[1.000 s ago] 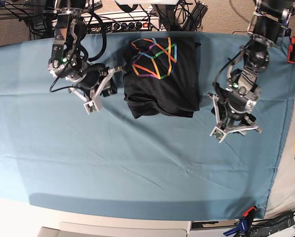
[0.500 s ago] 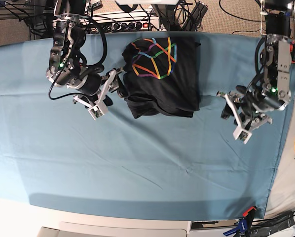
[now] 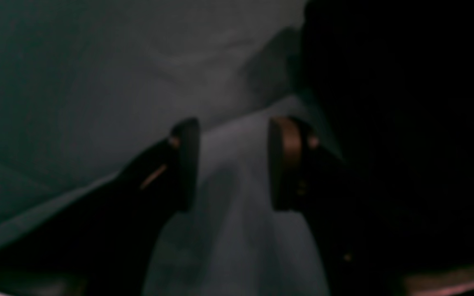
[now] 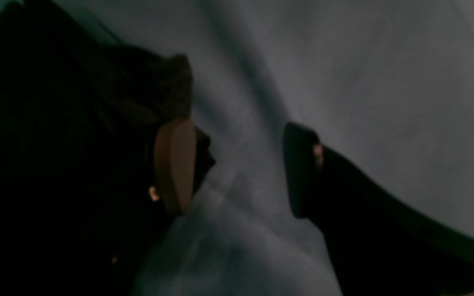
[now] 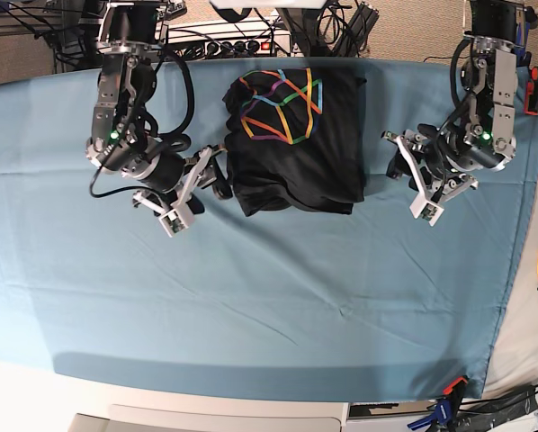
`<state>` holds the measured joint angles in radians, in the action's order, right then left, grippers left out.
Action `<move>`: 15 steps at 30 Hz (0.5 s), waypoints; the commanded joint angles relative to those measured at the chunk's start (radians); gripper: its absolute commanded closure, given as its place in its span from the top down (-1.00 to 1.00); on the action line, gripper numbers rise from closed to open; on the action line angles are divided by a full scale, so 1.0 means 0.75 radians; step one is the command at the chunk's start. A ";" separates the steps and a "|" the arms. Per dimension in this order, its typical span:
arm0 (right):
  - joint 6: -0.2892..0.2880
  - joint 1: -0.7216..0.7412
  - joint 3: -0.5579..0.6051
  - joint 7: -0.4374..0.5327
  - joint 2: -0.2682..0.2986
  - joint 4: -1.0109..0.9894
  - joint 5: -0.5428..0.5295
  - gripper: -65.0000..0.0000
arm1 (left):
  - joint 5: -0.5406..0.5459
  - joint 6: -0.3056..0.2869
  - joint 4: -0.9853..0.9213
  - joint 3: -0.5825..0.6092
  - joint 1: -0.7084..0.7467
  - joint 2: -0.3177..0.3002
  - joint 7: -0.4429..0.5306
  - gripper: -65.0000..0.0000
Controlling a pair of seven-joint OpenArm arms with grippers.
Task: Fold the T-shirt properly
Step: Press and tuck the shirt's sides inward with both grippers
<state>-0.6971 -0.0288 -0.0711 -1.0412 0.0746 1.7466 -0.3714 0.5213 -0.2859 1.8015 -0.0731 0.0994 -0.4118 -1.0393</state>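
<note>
T-shirt (image 5: 294, 139): black, soft, folded into a thick square on the blue cloth (image 5: 251, 297), print side up. Bright lines of orange, blue, green and purple crossing on top. Sits between the two grippers.

Right gripper (image 5: 200, 186): fingers wide apart, holding nothing. Just beside the shirt's edge, one finger very near the black fabric, hard to tell if touching. In the right wrist view (image 4: 237, 168), a flat tan pad (image 4: 175, 164) on one finger, dark bumpy shirt cloth (image 4: 56, 144) right next to that pad, a bit of the shirt's edge and smooth grey-blue cloth in the gap. Other finger (image 4: 300, 168) dark and thin, over bare cloth.

Left gripper (image 5: 416, 178): fingers apart too, holding nothing. Close to the shirt's other edge, a strip of blue cloth showing between. In the left wrist view (image 3: 233, 164), two dark rounded fingers, one with a brownish pad (image 3: 288, 164), pale cloth with soft wrinkles between them. Big black shape (image 3: 405, 123) beside the padded finger, too dark to see well.

Cloth: thin, smooth, with long light creases. Gripper fingers: hard, black from above.
</note>
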 commanded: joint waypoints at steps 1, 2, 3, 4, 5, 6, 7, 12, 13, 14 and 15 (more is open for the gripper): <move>-0.001 0.037 0.019 0.023 0.005 0.002 -0.027 0.05 | 0.014 -0.005 0.020 -0.008 -0.018 -0.010 0.024 -0.21; -0.001 0.044 0.040 0.016 0.004 -0.015 -0.027 0.05 | 0.014 -0.005 0.020 -0.008 -0.018 -0.004 0.024 -0.21; -0.001 0.050 0.064 0.012 0.005 -0.028 -0.026 0.05 | 0.014 -0.006 0.020 -0.008 -0.018 0.001 0.025 -0.21; -0.001 0.054 0.089 0.002 0.004 -0.036 -0.027 0.05 | 0.014 -0.006 0.020 -0.008 -0.018 0.005 0.024 -0.21; -0.001 0.057 0.115 -0.006 0.004 -0.037 -0.026 0.05 | 0.013 -0.006 0.020 -0.008 -0.018 0.006 0.024 -0.21; -0.001 0.057 0.139 -0.008 0.004 -0.036 -0.027 0.05 | 0.012 -0.006 0.020 -0.008 -0.018 0.006 0.024 -0.21; -0.001 0.057 0.161 -0.008 0.004 -0.036 -0.027 0.05 | 0.007 -0.006 0.020 -0.008 -0.018 0.006 0.024 -0.21; -0.001 0.057 0.212 -0.068 0.004 -0.036 -0.147 0.05 | -0.016 -0.006 0.020 -0.008 -0.018 0.006 0.024 -0.21; -0.001 0.057 0.212 -0.081 0.004 -0.036 -0.188 0.05 | -0.016 -0.005 0.020 -0.008 -0.018 0.006 0.024 -0.21; -0.001 0.057 0.212 -0.087 0.004 -0.036 -0.221 0.05 | -0.016 -0.006 0.020 -0.008 -0.018 0.006 0.024 -0.21; -0.001 0.057 0.212 -0.089 0.004 -0.036 -0.238 0.05 | -0.016 -0.006 0.020 -0.008 -0.018 0.006 0.024 -0.21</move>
<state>-0.6968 -0.0029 0.0875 -1.1252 0.0750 1.7050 -0.5278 0.5018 -0.2859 1.8015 -0.0731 0.0998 -0.3988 -1.0393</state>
